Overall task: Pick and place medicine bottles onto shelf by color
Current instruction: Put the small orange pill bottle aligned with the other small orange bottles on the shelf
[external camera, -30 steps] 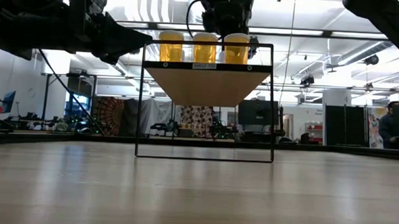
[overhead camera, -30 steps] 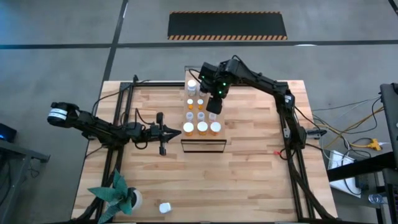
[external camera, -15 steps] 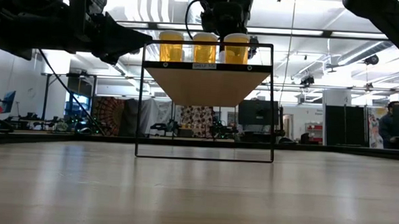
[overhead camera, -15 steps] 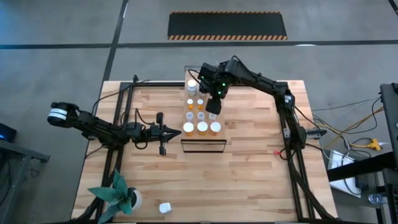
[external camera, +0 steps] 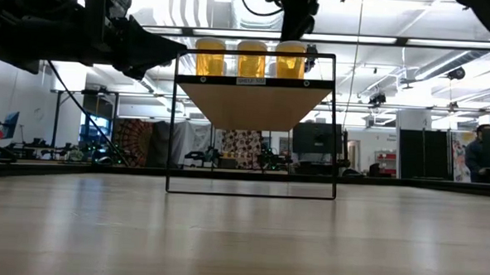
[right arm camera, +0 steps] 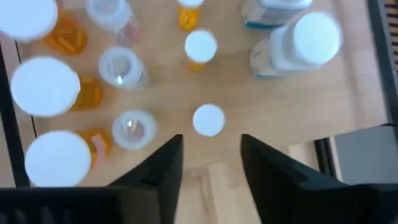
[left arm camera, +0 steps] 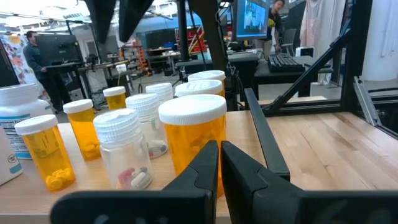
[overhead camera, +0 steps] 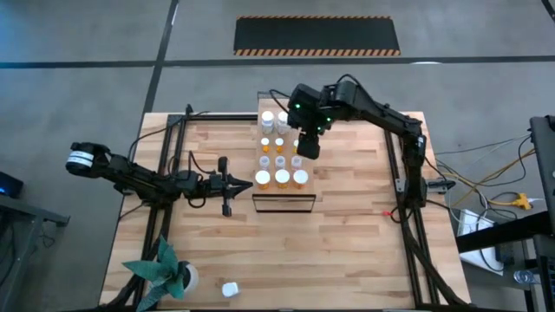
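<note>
The shelf (overhead camera: 293, 165) is a pale board in a thin dark frame and carries several medicine bottles. Three large orange bottles (external camera: 251, 59) stand along its near edge; smaller orange and clear ones (right arm camera: 118, 65) stand behind them, and white bottles (right arm camera: 301, 43) at the far end. My right gripper (overhead camera: 309, 147) hovers above the shelf's right side, open and empty, pointing down (right arm camera: 210, 155). My left gripper (overhead camera: 245, 182) is shut, level with the shelf on its left, pointing at the nearest large orange bottle (left arm camera: 193, 134).
A white pot with a green plant (overhead camera: 169, 273) stands at the table's near left corner, with a small white object (overhead camera: 230, 289) lying beside it. Bare tabletop (overhead camera: 347, 251) spreads in front of the shelf and to its right.
My right gripper has risen. The bottles on the shelf have stayed in place.
</note>
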